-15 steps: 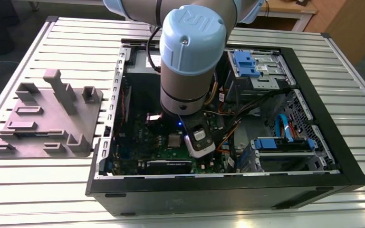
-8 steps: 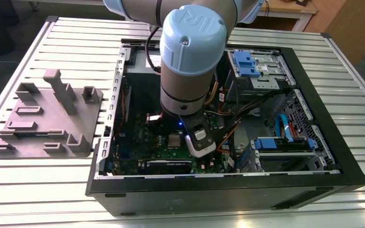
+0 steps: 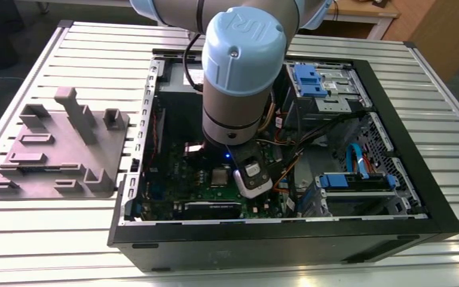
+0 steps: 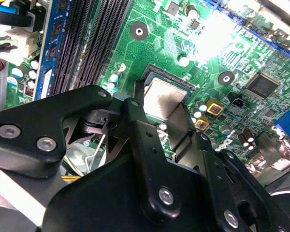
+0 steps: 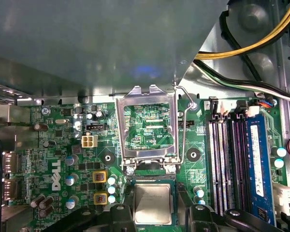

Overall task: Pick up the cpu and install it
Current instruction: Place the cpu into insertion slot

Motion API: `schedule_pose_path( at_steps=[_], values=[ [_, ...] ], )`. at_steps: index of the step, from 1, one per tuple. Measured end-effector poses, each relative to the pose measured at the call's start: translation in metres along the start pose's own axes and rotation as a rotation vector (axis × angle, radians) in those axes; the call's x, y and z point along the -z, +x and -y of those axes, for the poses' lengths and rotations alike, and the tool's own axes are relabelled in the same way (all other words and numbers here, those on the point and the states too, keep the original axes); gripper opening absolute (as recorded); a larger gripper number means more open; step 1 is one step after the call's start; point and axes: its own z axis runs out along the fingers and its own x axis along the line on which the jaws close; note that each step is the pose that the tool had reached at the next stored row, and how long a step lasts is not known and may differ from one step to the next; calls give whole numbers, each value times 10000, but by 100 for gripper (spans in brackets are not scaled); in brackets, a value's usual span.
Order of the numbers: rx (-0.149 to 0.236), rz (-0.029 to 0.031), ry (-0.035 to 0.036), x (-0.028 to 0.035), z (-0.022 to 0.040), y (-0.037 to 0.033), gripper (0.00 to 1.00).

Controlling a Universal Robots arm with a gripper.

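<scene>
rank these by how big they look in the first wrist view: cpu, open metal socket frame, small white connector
1. open metal socket frame, largest
2. cpu, clearly smaller
3. small white connector, smallest by far

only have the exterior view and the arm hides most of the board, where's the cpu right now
Observer: In the first wrist view the cpu lies flat, silvery top up, in the socket, with the gripper straddling it. I can't tell whether it is fully seated.
Operator: is the socket cover down over it
Observer: No. In the first wrist view the metal load plate is swung open, clear of the cpu, and green board shows through its window.
</scene>
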Motion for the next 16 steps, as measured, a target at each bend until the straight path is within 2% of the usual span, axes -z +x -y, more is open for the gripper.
schedule_pose_path(
  at_steps=[11, 16],
  values=[
    [0, -1, 2, 3, -1, -2, 45],
    [-1, 0, 1, 63, -7, -1, 45]
  ],
)
